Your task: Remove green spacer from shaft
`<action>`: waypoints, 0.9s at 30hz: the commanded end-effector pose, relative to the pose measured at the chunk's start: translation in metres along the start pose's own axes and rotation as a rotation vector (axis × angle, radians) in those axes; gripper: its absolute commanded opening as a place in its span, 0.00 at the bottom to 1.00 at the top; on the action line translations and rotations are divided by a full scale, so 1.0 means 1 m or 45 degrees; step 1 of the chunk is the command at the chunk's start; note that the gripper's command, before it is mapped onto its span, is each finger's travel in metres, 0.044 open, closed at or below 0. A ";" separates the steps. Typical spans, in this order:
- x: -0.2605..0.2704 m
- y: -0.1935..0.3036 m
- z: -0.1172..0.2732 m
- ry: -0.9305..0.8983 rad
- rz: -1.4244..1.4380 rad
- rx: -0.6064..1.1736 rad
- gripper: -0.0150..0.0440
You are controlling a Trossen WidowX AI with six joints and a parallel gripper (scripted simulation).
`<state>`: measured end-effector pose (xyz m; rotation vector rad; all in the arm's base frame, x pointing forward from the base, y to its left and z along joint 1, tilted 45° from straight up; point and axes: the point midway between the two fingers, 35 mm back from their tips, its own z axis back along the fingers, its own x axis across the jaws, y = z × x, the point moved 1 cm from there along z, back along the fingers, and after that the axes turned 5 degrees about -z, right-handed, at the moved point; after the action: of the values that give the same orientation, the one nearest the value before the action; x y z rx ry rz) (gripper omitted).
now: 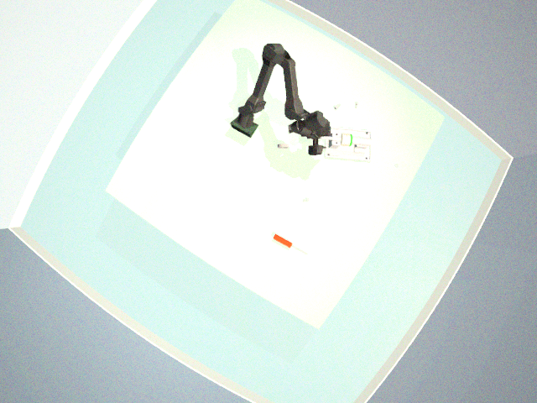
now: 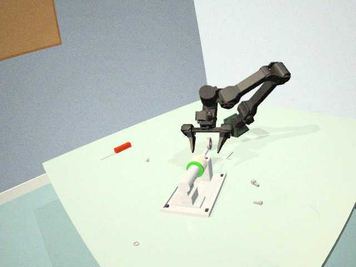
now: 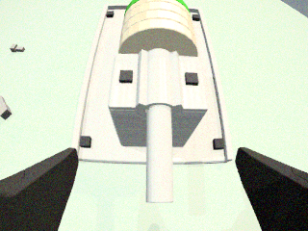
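Observation:
A white fixture plate (image 1: 349, 159) (image 2: 214, 195) (image 3: 96, 91) carries a white housing (image 2: 189, 178) at its far end from my arm and a support block (image 2: 208, 169) (image 3: 124, 96) at its near end. The green spacer (image 1: 351, 139) (image 2: 195, 162) sits against the housing. Cream spacers (image 2: 200, 159) (image 3: 159, 21) fill the space up to the support. The pale shaft (image 3: 159, 168) sticks out of the support towards me. My gripper (image 2: 206, 152) (image 3: 158, 157) is wide open and empty, fingers on either side of the shaft's line; their exact height over it is unclear.
A pale ring (image 2: 208, 143) shows behind the shaft's free end. A red-handled screwdriver (image 1: 283, 241) (image 2: 122, 147) lies well to one side. Two bolts (image 2: 255, 183) (image 2: 257, 202), a thin hex key (image 2: 227, 158), a small nut (image 2: 147, 159) and a washer (image 2: 136, 243) lie around the fixture.

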<state>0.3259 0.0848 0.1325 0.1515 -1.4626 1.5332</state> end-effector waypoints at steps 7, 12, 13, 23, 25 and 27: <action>-0.001 0.004 -0.014 -0.001 -0.022 0.003 1.00; -0.001 0.004 -0.014 -0.001 -0.022 0.003 1.00; -0.001 0.004 -0.014 -0.001 -0.022 0.003 1.00; -0.001 0.004 -0.014 -0.001 -0.022 0.003 1.00; -0.001 0.004 -0.014 -0.001 -0.022 0.003 1.00; -0.001 0.004 -0.014 -0.001 -0.022 0.003 1.00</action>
<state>0.3314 0.0967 0.1271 0.1606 -1.4624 1.5282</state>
